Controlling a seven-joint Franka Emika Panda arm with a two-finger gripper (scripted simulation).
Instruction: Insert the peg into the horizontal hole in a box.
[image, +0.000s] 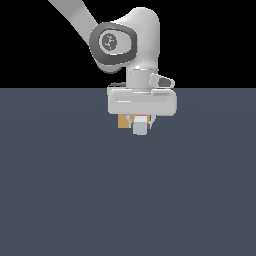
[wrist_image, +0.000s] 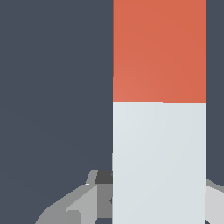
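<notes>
Simulated test scene, flat slate-grey floor (image: 60, 200), black void backdrop (image: 30, 45)

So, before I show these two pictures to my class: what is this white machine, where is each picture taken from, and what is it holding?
These are simulator renders of one robot arm. The exterior view looks at the arm from outside: its pincer hangs over a dark grey floor, closed on the peg, a square bar whose pale end faces the camera. Behind it, partly hidden, peeks a tan box; its hole is not visible. The wrist view comes from a camera on the arm itself, looking along the peg: white near the pincer, brick-red at the far end.
</notes>
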